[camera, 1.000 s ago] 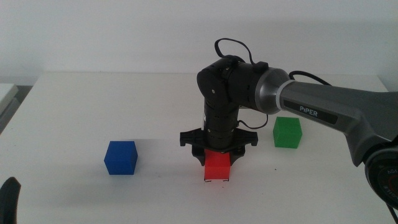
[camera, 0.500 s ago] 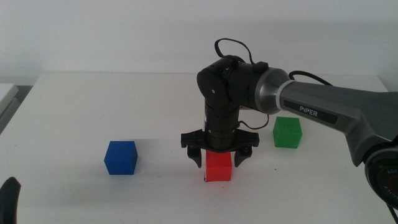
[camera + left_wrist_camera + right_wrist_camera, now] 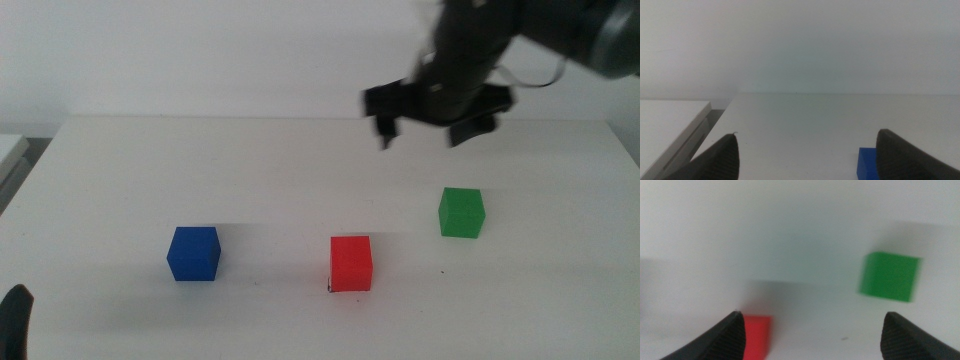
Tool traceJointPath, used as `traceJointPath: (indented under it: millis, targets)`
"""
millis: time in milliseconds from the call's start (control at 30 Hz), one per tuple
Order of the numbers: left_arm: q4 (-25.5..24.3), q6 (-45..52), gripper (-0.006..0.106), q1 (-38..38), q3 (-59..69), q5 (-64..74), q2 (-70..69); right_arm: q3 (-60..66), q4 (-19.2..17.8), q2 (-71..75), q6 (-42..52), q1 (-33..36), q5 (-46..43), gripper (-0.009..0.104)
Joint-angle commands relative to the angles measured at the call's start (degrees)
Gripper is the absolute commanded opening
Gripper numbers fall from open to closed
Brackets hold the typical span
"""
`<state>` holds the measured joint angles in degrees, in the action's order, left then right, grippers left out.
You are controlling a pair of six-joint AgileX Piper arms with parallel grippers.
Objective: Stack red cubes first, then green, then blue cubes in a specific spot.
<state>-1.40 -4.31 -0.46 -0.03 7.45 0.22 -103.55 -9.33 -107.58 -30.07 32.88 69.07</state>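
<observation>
The red cube (image 3: 351,263) (image 3: 757,335) stands alone at the table's front middle, with a thin black corner mark of the spot (image 3: 331,290) showing at its lower left edge. To its right and farther back rests the green cube (image 3: 461,212) (image 3: 889,276). On the left sits the blue cube (image 3: 193,253) (image 3: 867,163). My right gripper (image 3: 425,132) (image 3: 815,340) hangs high and blurred above the table's back right, open and holding nothing. The left gripper (image 3: 810,160) waits open at the front left corner (image 3: 14,318).
A tiny black speck (image 3: 444,272) lies on the white table (image 3: 250,170) between the red and green cubes. A white board (image 3: 670,125) lies beside the table's left edge.
My right gripper has let go of the red cube, risen and swung back to the right, high above the green cube. The red cube stays where it was set down.
</observation>
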Motion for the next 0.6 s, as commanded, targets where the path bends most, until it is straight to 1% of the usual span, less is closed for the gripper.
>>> traceJointPath:
  millis: [0,133,267,300,433,500,567]
  targets:
    - [-0.17,-0.04,0.092,0.19,0.03,-0.79,-0.22,0.09,-1.1,0.23,1.98,-3.63,0.87,0.093]
    - [-0.17,-0.04,0.092,0.19,0.03,-0.79,-0.22,0.09,-1.24,-1.36,1.99,-8.38,-1.74,0.093]
    - [-0.17,-0.04,0.092,0.19,0.03,-0.79,-0.22,0.09,-1.72,-2.96,4.16,-10.91,-1.86,0.093]
    - [-0.17,-0.04,0.092,0.19,0.03,-0.79,-0.22,0.09,-1.13,-3.41,4.83,-11.56,-1.6,0.093]
    - [-0.17,-0.04,0.092,0.19,0.03,-0.79,-0.22,0.09,4.45,-5.93,7.65,-14.06,-1.5,0.093]
    - [-0.17,-0.04,0.092,0.19,0.03,-0.79,-0.22,0.09,4.82,-7.37,7.6,-14.59,-1.5,0.093]
    - [-0.17,-0.04,0.092,0.19,0.03,-0.79,-0.22,0.09,4.28,-8.88,7.6,-14.67,-1.5,0.093]
